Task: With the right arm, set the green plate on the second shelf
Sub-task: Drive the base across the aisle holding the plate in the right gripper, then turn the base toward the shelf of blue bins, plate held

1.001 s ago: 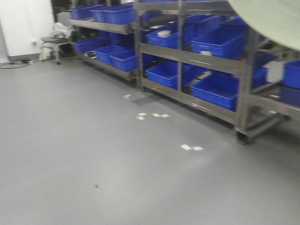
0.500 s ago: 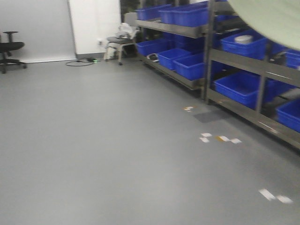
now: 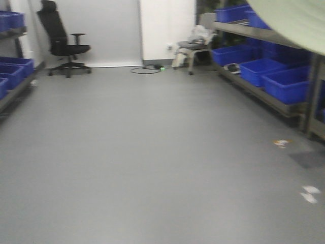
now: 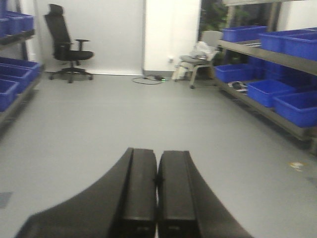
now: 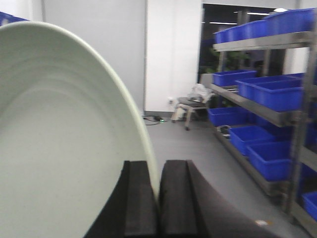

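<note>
Chair (image 3: 63, 43), black, stands far left by the wall (image 3: 106, 30). The left claw (image 4: 157, 163) is pressed together on nothing, above the grey floor (image 3: 152, 152). The green plate (image 5: 59, 139) stands on edge in the air, its rim pinched by the right claw (image 5: 158, 178). Blue bins (image 3: 277, 79) fill the metal shelves (image 3: 254, 33) along the right.

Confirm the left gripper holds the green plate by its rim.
Wrong arm: the right gripper holds the green plate by its rim, as the right wrist view shows. The left gripper is shut on nothing in the left wrist view.
</note>
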